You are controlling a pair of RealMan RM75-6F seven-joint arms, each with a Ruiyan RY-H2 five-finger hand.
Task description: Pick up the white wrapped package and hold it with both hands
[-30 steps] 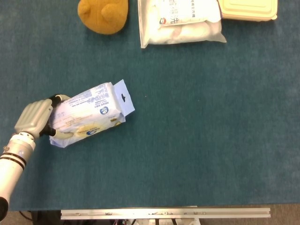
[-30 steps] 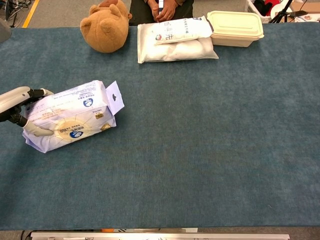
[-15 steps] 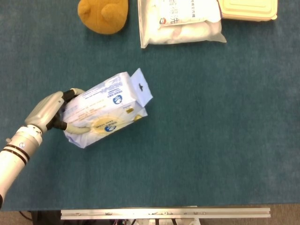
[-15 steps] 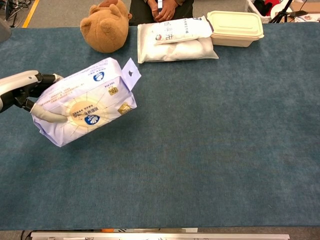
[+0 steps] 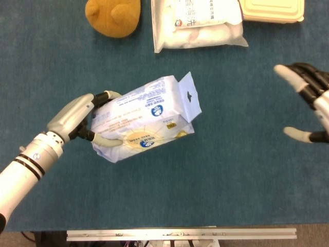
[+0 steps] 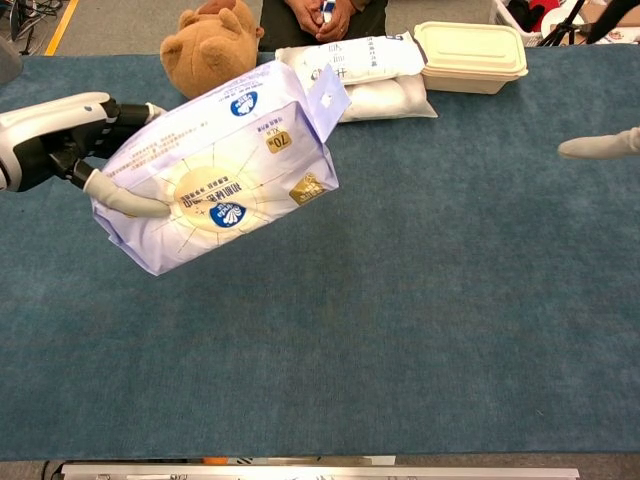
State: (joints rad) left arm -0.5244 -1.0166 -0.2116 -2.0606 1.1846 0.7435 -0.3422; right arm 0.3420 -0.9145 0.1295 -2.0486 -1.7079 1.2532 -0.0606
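Note:
The white wrapped package (image 5: 146, 117) (image 6: 222, 178), printed with blue logos and a yellow sunburst, hangs tilted in the air above the blue table. My left hand (image 5: 77, 119) (image 6: 70, 140) grips its left end, thumb across the front face and fingers over the top. My right hand (image 5: 308, 100) comes in at the right edge with fingers spread, holding nothing, well apart from the package. In the chest view only a light fingertip (image 6: 598, 146) and part of a dark finger of it show.
At the back of the table lie a brown plush bear (image 5: 113, 16) (image 6: 212, 58), two stacked white soft packs (image 5: 198, 23) (image 6: 350, 75) and a cream lidded box (image 5: 271, 10) (image 6: 470, 55). A person's hands (image 6: 322, 15) show behind the far edge.
My left hand has lifted the package off the table and carried it up and to the right. My right hand has entered at the right edge, fingers spread.

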